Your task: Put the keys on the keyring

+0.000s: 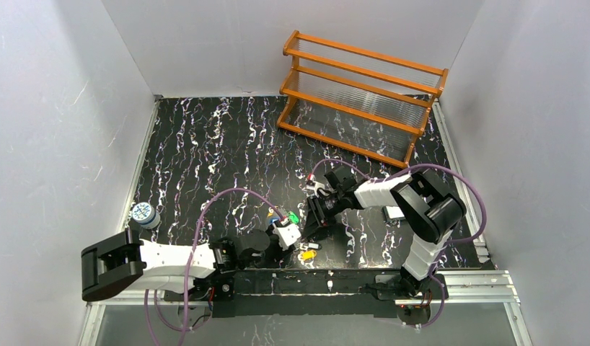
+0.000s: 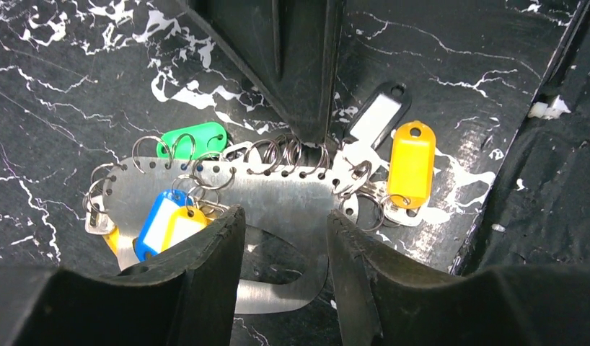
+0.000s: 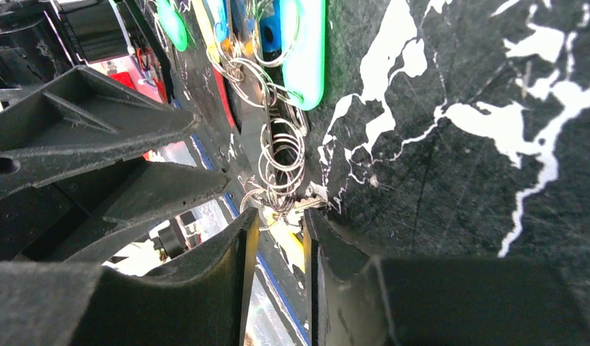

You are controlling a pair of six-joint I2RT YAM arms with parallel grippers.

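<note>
Two black-and-white robot arms fill the bottom of the overhead view. The left arm (image 1: pixel 162 259) lies low at lower left and the right arm (image 1: pixel 422 209) is folded at lower right. Both reach to the lower centre of a black, white-veined marble-patterned tabletop (image 1: pixel 205 144). An orange wooden slatted rack (image 1: pixel 360 97) stands at upper right, and a small round blue-and-white can (image 1: pixel 142 213) sits near the left edge.

In the left wrist view, the keyring (image 2: pixel 278 194), a flat elongated loop of pale silvery metal, fills the centre, with small wire rings (image 2: pixel 267 155) threaded along its upper edge. The left fingers (image 2: pixel 220 252) stand apart at the bottom with the metal between them; whether they press on it cannot be told.

In the right wrist view, the right fingers (image 3: pixel 241 245) are nearly together, tips just below the rings; whether they pinch one cannot be told.

The keys cluster around the keyring:
- a yellow plastic-headed key (image 2: pixel 411 162) at right
- a dark white-labelled key (image 2: pixel 379 112) above it
- a green key (image 2: pixel 198 138) at upper left
- a blue key (image 2: pixel 156 223) at lower left
</note>
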